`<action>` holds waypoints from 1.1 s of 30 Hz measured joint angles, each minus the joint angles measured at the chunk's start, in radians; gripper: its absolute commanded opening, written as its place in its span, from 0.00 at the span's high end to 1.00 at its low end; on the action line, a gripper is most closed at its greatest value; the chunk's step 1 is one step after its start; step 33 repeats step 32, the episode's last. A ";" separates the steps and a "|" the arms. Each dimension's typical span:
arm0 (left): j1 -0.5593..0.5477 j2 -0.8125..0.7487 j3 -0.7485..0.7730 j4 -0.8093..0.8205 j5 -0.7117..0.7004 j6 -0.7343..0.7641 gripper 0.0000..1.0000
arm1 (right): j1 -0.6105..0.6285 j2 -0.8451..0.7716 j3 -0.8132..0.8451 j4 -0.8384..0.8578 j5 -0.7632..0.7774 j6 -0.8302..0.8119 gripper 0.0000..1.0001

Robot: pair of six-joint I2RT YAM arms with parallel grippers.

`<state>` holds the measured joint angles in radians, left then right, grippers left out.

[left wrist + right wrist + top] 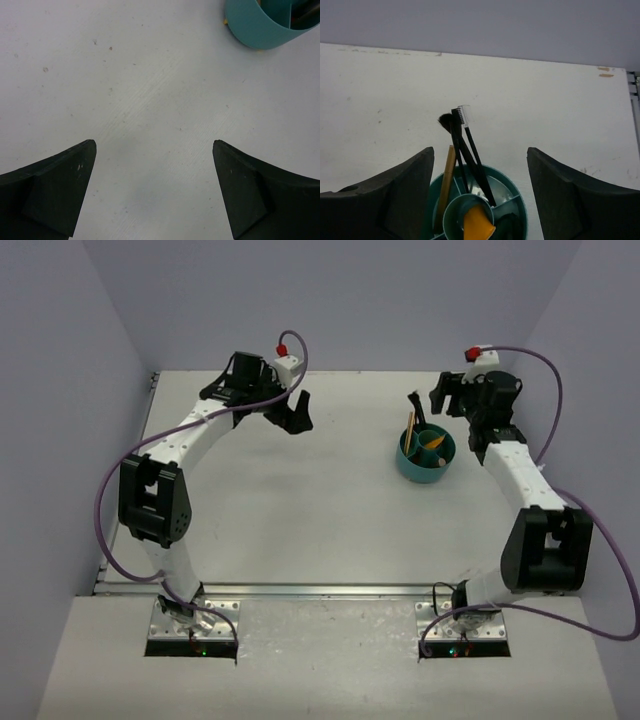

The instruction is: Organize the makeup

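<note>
Right wrist view: black brushes [465, 150], wooden stick [446, 185] and orange wedge [477, 225] all sit inside the teal container [515, 202]. Brushes lean toward 11 o'clock and the wedge is in the small centre cup. In the top view the container is at approx 2 o'clock from bench [150, 75] centre.

Right jaws stand apart on either side of the container, gripping nothing. Left jaws are spread wide over the bench w/ nothing betw. them; the container shows at 1 o'clock in that cam.

Step looks like clearing away from the container. To do it well, prob. go straight up first and keep the jaws wide. Brush heads poke above the rim right betw. the jaws, so a sideways swing could snag a handle and tip the lot.

Hard to see:
- Container's near half is cut off at 6 o'clock.
- A dark item at 5 o'clock inside can't be ID'd.
- No tube, discs or pencil can be made out.
- Top view shows the compartments only at a small size.
</note>
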<state>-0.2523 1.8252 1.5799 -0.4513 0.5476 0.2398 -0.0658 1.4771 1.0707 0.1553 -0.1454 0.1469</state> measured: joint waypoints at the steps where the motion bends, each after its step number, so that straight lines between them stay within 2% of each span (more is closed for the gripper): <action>1: 0.012 -0.001 -0.003 0.004 -0.006 -0.007 0.00 | -0.020 -0.037 -0.018 -0.005 0.014 0.022 0.14; 6: 0.095 -0.028 -0.065 0.028 -0.075 -0.038 0.00 | -0.158 -0.145 -0.091 -0.071 0.105 0.141 0.11; 13: 0.228 -0.108 -0.240 0.027 -0.230 -0.034 0.00 | -0.319 -0.206 -0.328 -0.227 0.165 0.293 0.10; 19: 0.258 -0.139 -0.303 0.025 -0.301 -0.022 0.00 | -0.325 -0.209 -0.367 -0.293 0.222 0.396 0.08; 33: 0.257 -0.175 -0.354 0.027 -0.304 -0.029 0.00 | -0.325 -0.238 -0.367 -0.294 0.269 0.533 0.08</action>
